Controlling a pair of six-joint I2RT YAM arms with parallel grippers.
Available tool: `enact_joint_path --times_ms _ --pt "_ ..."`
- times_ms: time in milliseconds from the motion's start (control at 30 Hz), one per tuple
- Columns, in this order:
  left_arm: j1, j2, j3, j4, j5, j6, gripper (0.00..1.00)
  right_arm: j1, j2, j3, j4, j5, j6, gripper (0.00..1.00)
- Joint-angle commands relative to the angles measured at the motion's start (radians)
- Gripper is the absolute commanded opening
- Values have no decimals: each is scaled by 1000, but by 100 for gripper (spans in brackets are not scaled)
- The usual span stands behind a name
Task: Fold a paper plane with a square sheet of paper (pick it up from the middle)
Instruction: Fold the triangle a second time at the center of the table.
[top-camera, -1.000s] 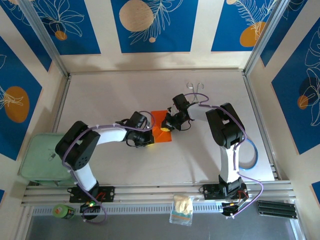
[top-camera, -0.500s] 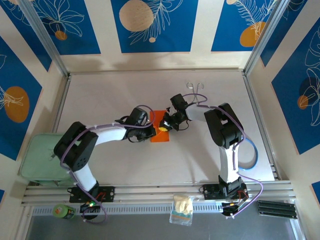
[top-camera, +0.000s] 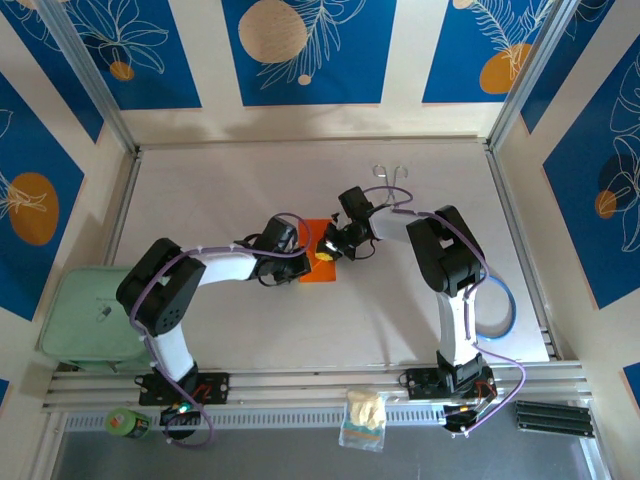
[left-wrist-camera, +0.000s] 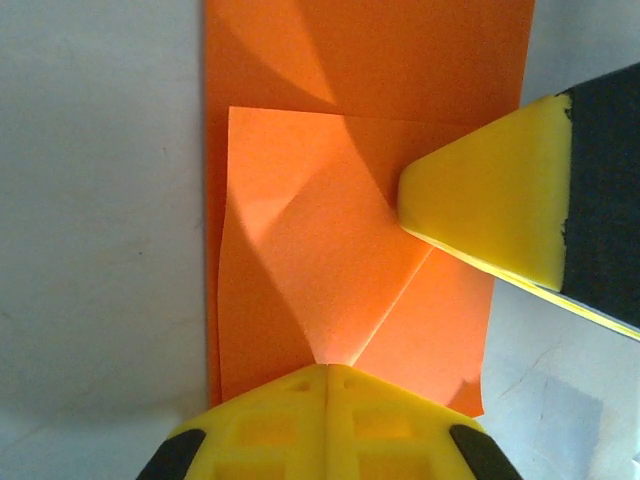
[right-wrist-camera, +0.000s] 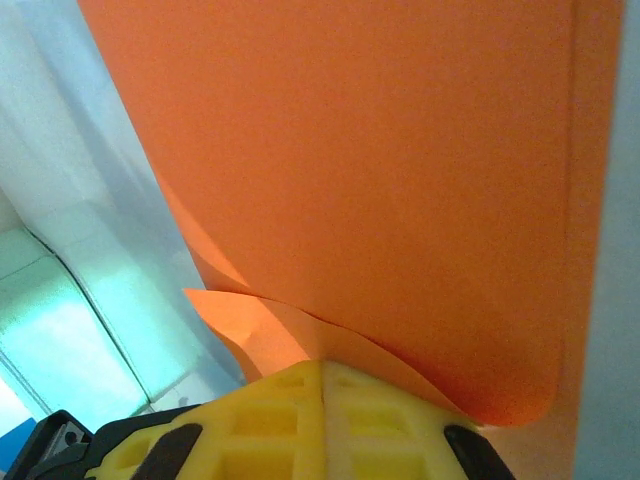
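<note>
Touching creased orange paper (left-wrist-camera: 330, 260), closed left end effector (left-wrist-camera: 328, 372), right end effector (right-wrist-camera: 323, 368)

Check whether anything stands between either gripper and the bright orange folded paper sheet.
Nothing visible does. The shut left gripper meets the bright orange folded paper sheet directly, and the shut right gripper touches it too.

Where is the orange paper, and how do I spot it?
Look at the middle of the pale table, where the left gripper and right gripper meet. The square sheet of paper lies there, partly folded. It is bright orange, unlike the silvery tongs farther back.
</note>
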Motion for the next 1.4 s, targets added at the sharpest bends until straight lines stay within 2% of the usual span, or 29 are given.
enact_joint_path --times_ms 0,167,267,400,600,1033,1367 --pt "16 -35 24 -62 -31 44 5 2 30 0 -53 48 -19 4" --pt "25 -10 19 -93 -16 76 0 0 27 -1 -47 33 -32 4" --pt "26 7 -25 -77 28 67 0 2 2 15 -44 22 -52 4" --pt "25 4 -43 -103 24 79 0 19 -53 20 -41 45 -85 4" --pt "25 6 -36 -116 13 85 0 53 -103 -33 -26 97 -38 2" --pt "26 5 -23 -126 28 82 0 108 -84 -99 69 142 8 1" --pt "25 8 -72 -159 8 58 0 26 -55 -84 81 172 -46 2"
